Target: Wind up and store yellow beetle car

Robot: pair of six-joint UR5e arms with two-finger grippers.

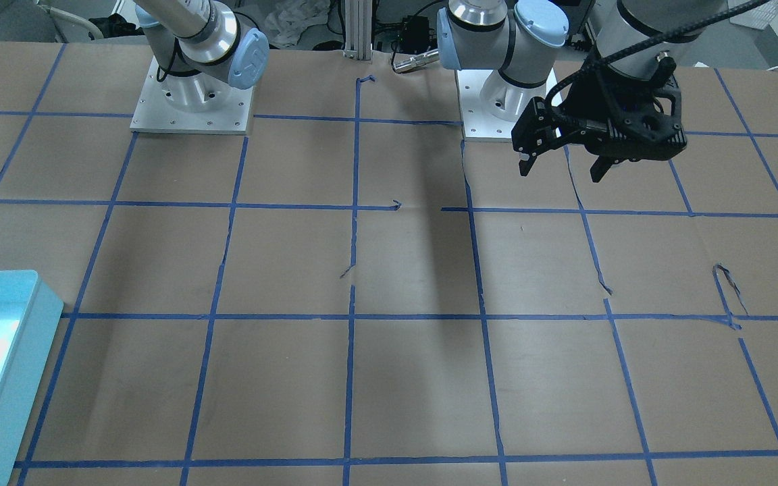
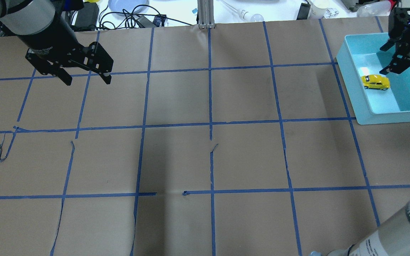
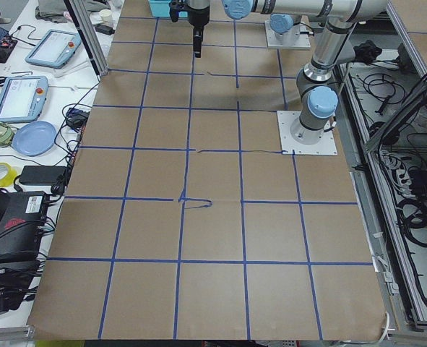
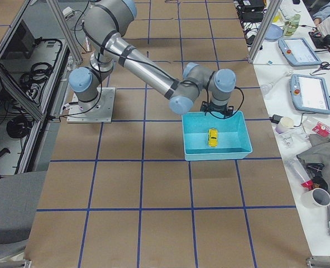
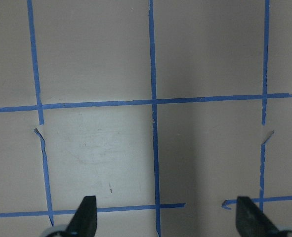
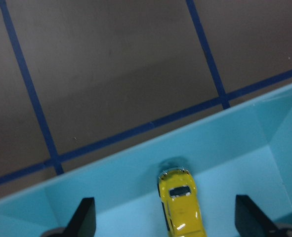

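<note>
Brown paper tabletop, blue tape grid: the small glossy yellow beetle car sits inside the light-blue plastic tray on the robot's right. Right gripper hangs above it, spread wide and empty. The car is centred between the fingers, its long axis crosswise to their line. Left gripper, likewise spread and empty, is well apart, so the right arm is nearer.

There is one yellow beetle car, one turquoise bin, one table and two hands: left hand, right hand.
</note>
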